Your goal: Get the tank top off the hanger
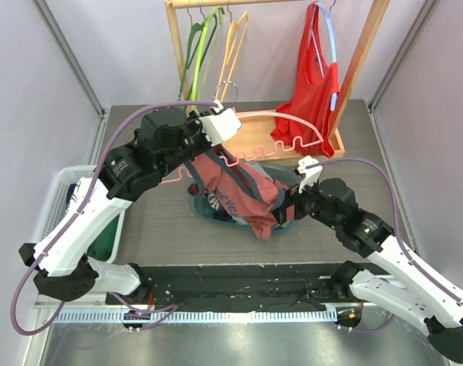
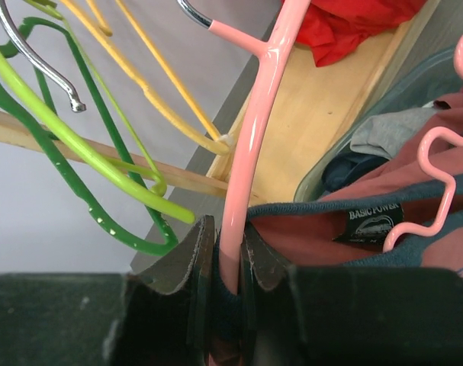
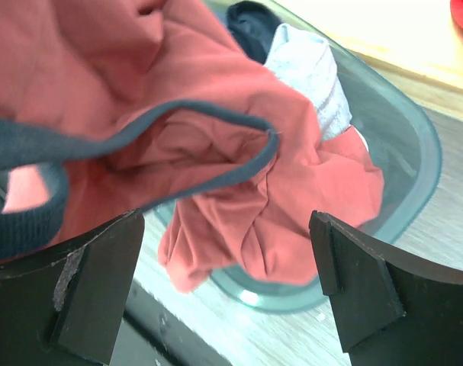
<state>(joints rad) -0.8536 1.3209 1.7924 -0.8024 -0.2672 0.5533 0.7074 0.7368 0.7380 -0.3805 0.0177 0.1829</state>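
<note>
Watching the top camera, I have my left hand (image 2: pixel 223 284) clamped on the shoulder bar of the pink hanger (image 2: pixel 250 137), above the far side of the teal basin (image 3: pixel 433 156) on the desk (image 1: pixel 159 229). The red tank top (image 1: pixel 239 191), trimmed in dark blue, hangs from the hanger and sags into the basin. My right hand (image 3: pixel 225 236) stands wide open at the basin's near right side, gripping nothing.

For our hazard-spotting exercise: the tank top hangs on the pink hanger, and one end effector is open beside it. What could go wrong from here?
1. The left end effector grips the pink hanger by one thin bar, so tugging the tank top may twist it loose.
2. The open right end effector may close on bunched cloth, or on the grey garment in the bin.
</note>
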